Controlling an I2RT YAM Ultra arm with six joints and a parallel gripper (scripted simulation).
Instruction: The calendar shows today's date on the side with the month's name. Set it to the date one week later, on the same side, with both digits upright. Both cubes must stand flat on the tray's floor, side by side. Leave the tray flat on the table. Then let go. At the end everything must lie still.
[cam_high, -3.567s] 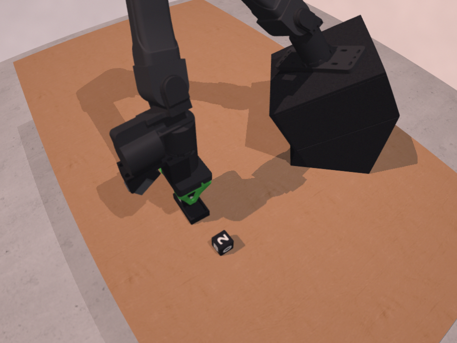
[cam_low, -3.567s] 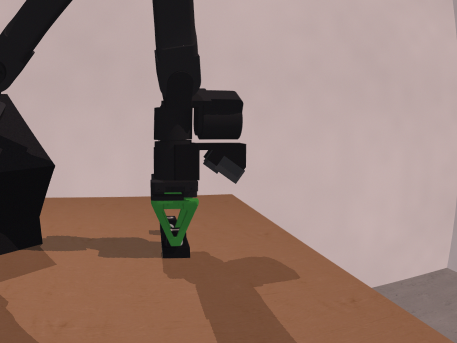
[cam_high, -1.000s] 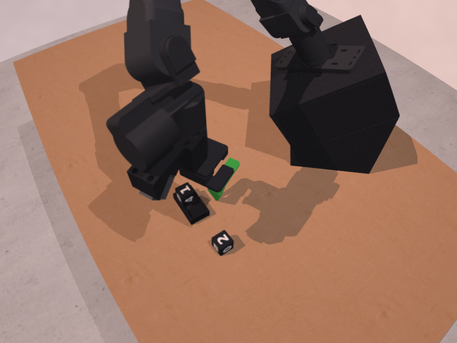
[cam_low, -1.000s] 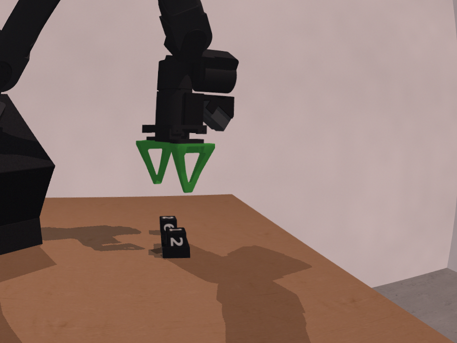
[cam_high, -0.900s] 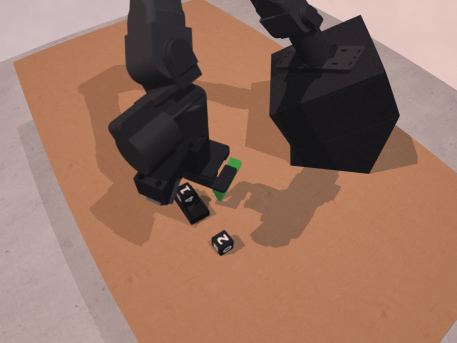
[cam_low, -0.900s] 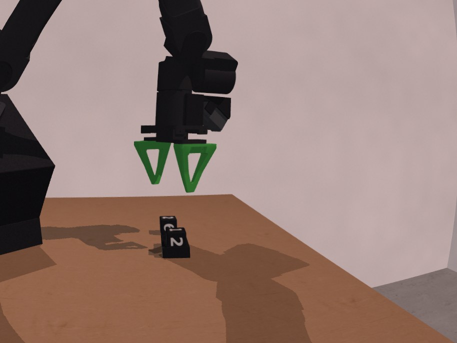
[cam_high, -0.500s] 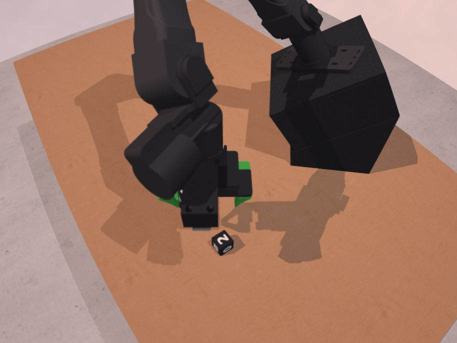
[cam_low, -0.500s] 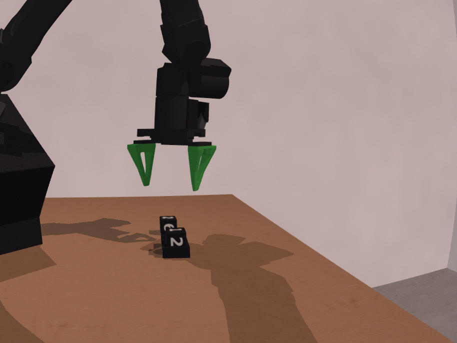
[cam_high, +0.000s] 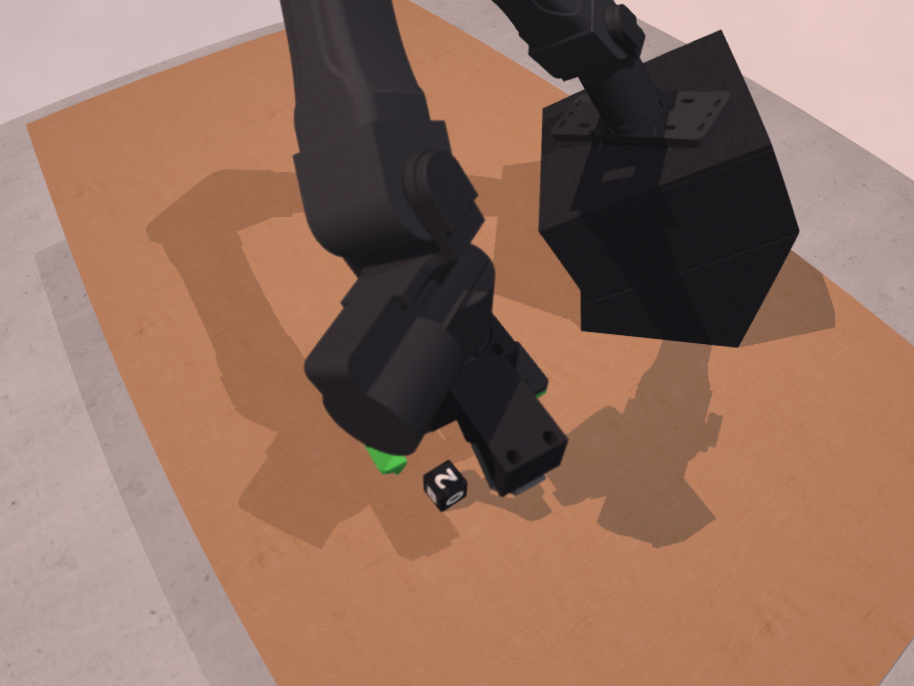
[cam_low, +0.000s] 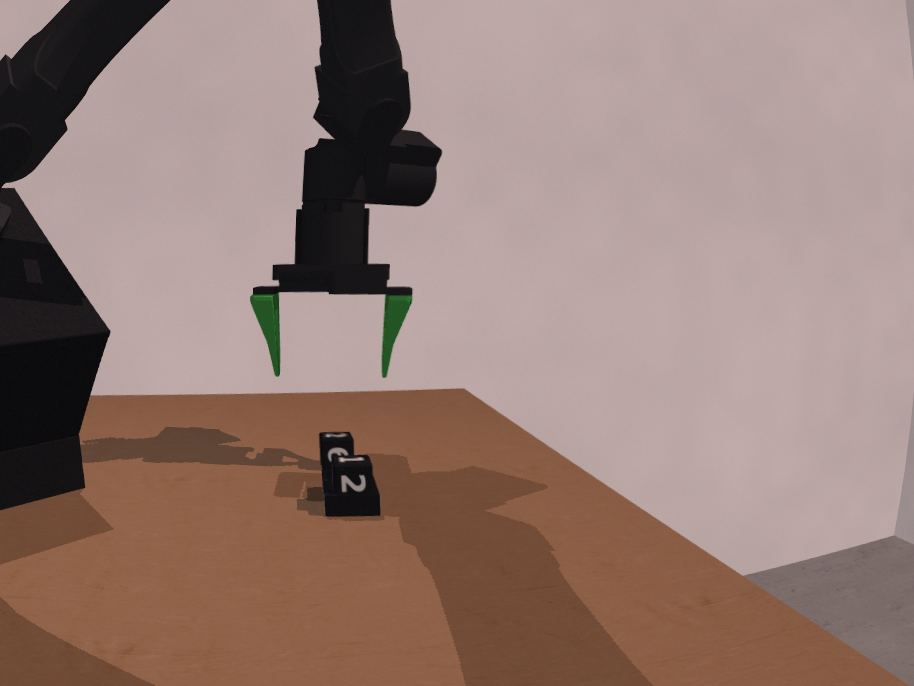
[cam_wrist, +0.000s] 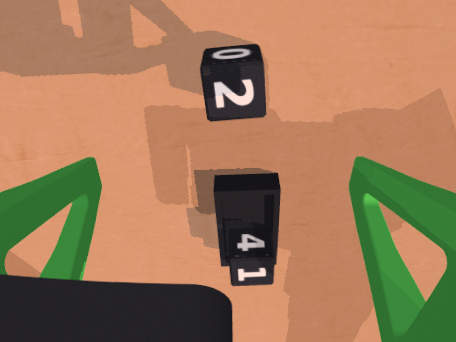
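1. I had the gripper (cam_low: 330, 375) hanging well above the wooden table (cam_low: 590, 561), pointing straight down, its green fingers spread as wide as they go with nothing between them.
2. Through the wrist camera I saw the black tray (cam_wrist: 247, 206) almost directly below, lying between the two fingers' lines but far under them.
3. One cube (cam_wrist: 252, 263) sat in the tray at the end nearer the camera. I read a 1 on its top face and a 4 on the side face towards the tray's empty part.
4. The rest of the tray's floor looked bare and dark; only that one cube was in it.
5. The second cube (cam_wrist: 234, 83) stood out on the table, apart from the tray's far end, showing a 2 on top and a 0 on its far side face.
6. From the exterior view that loose cube (cam_low: 352, 483) stood behind the tray, partly hidden by it and its cube.
7. From the top view, the wrist covered the tray; only the loose cube (cam_high: 445, 485) showed, just beside the wrist housing's edge.
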